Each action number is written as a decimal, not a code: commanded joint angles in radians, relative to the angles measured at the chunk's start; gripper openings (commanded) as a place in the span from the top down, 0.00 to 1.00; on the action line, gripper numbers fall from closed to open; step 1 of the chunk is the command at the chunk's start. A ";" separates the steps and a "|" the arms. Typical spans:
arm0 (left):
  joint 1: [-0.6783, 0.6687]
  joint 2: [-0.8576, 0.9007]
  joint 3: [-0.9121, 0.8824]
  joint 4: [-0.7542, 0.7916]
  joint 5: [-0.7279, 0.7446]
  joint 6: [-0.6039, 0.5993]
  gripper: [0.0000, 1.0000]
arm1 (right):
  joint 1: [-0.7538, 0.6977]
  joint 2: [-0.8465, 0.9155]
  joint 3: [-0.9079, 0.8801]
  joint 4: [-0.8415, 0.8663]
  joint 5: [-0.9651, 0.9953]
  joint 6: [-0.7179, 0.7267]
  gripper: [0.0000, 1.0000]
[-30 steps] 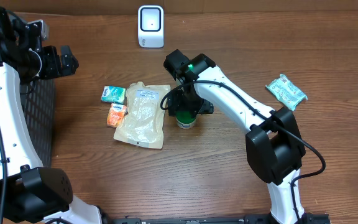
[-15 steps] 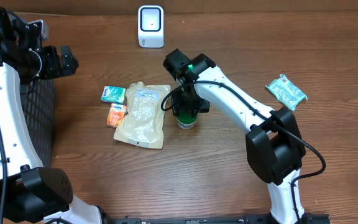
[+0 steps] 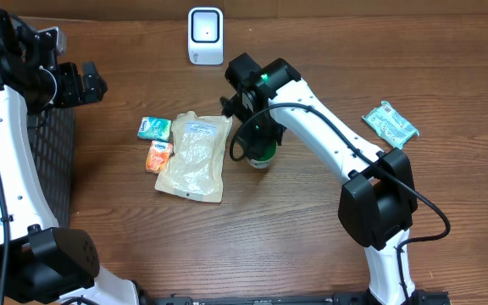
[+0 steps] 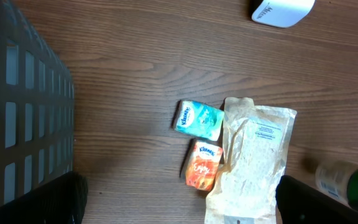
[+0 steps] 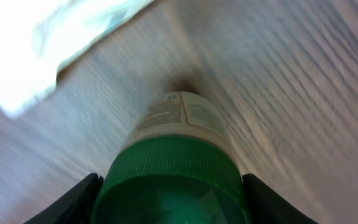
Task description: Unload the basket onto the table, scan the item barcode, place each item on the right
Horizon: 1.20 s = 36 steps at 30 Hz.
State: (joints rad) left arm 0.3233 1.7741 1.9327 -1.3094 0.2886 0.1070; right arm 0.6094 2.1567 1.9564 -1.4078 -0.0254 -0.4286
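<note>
Overhead
- Landmark: a pale pouch (image 3: 195, 156) lies flat on the table (image 3: 269, 246).
- Bottle: the green-capped bottle (image 3: 262, 155) is just right of the pouch, under the right arm's tip.
- Right gripper: the right gripper (image 3: 259, 142) is closed around the bottle's cap.
- Left gripper: the left gripper (image 3: 79, 82) hangs well up and left of the pouch with nothing in it.
- Scanner: the white scanner (image 3: 205, 35) stands well above the pouch, apart from the bottle.
- Small packs: a teal tissue pack (image 3: 154, 128) and an orange tissue pack (image 3: 158, 156) sit against the pouch's left edge.
- Other: a green-white packet (image 3: 390, 124) lies far right of the pouch, and a black basket (image 3: 53, 169) stands far left.

Left wrist
- Left gripper: the left gripper (image 4: 179, 196) has its fingers (image 4: 61, 199) spread wide, holding nothing.
- Bottle: the bottle (image 4: 337, 182) shows just right of the pouch (image 4: 253, 162), tilted, with its label end nearer the pouch.
- Packs: the teal tissue pack (image 4: 199, 119) and the orange tissue pack (image 4: 202, 165) touch the pouch's left side.
- Scanner: the scanner (image 4: 281, 9) is above the pouch at the frame edge.

Right wrist
- Right gripper: the right gripper (image 5: 169, 193) has a finger (image 5: 73, 202) on each side of the green cap, gripping it.
- Bottle: the bottle (image 5: 179, 121) points away, its label visible. Whether its base rests on the table cannot be told.
- Pouch: the pouch (image 5: 61, 43) is a bright blur beyond the bottle.
</note>
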 commanded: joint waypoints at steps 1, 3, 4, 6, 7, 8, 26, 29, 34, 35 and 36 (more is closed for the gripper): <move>0.003 -0.029 0.017 0.002 0.008 -0.008 0.00 | -0.002 -0.002 0.026 -0.013 -0.002 -0.386 0.42; 0.003 -0.029 0.017 0.002 0.008 -0.008 0.01 | -0.002 -0.002 0.026 -0.016 -0.004 -0.487 0.41; 0.003 -0.029 0.017 0.002 0.008 -0.008 0.01 | -0.004 -0.002 0.026 -0.014 -0.006 -0.541 0.41; 0.003 -0.029 0.017 0.002 0.008 -0.008 0.00 | -0.005 -0.002 0.023 -0.001 -0.013 -0.581 0.38; 0.003 -0.029 0.017 0.002 0.008 -0.008 0.00 | -0.005 -0.002 0.018 0.011 -0.022 -0.584 0.37; 0.003 -0.029 0.017 0.002 0.008 -0.008 0.00 | -0.005 -0.002 0.012 0.024 -0.032 -0.583 0.36; 0.003 -0.029 0.017 0.002 0.008 -0.008 0.00 | -0.078 -0.002 -0.104 0.189 -0.116 -0.029 0.33; 0.003 -0.029 0.017 0.002 0.008 -0.008 0.01 | -0.108 -0.002 -0.104 0.218 -0.132 0.149 0.33; 0.003 -0.029 0.017 0.002 0.008 -0.008 0.00 | -0.140 -0.002 -0.104 0.221 -0.193 0.227 0.34; 0.003 -0.029 0.017 0.002 0.008 -0.008 0.00 | -0.141 -0.002 -0.104 0.221 -0.194 0.227 0.34; 0.003 -0.029 0.017 0.002 0.008 -0.008 0.00 | -0.142 -0.002 -0.104 0.221 -0.194 0.227 0.33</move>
State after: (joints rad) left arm 0.3233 1.7741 1.9327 -1.3094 0.2886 0.1070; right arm 0.4637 2.1582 1.8526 -1.1896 -0.1741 -0.2771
